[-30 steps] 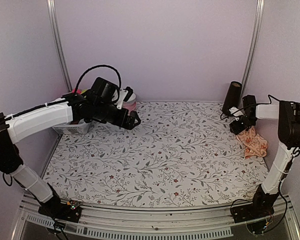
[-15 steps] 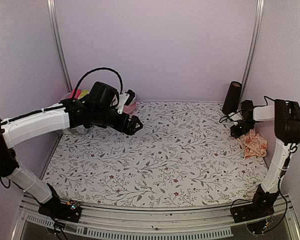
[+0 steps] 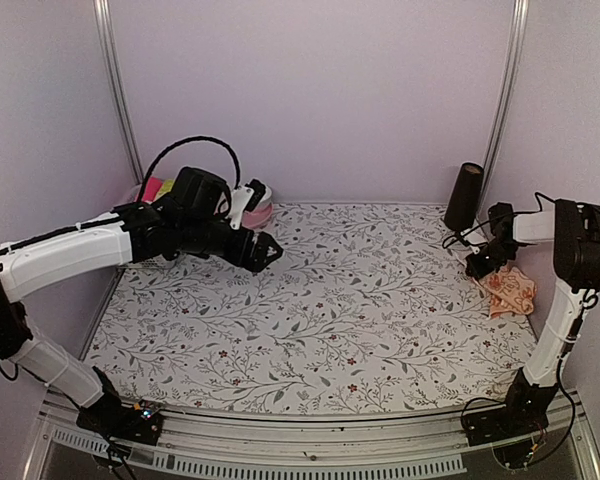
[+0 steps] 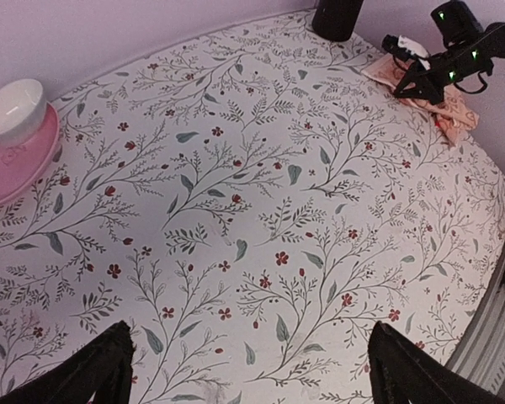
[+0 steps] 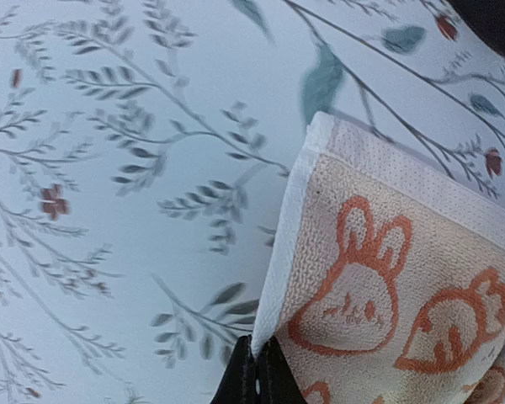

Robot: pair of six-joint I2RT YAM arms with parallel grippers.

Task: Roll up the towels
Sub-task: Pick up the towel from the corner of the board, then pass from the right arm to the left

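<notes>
A: left side?
B: left gripper (image 3: pixel 265 250) hovering over floral sheet (image 3: pixel 310 330) toward back-left; jaws spread wide, nothing between them; pink plate (image 4: pixel 21 160) just behind, white bowl (image 4: pixel 13 105) on it.
A: middle?
B: bare sheet only.
A: right side?
B: black cylinder (image 3: pixel 465 197) upright at back-right corner; right gripper (image 3: pixel 477 268) low in front of it, clenched tight on white hem of peach towel (image 5: pixel 387 278); orange rabbit outlines printed on cloth; pinched edge raised off sheet; rest of towel lying rumpled at far right edge, close beside right arm.
</notes>
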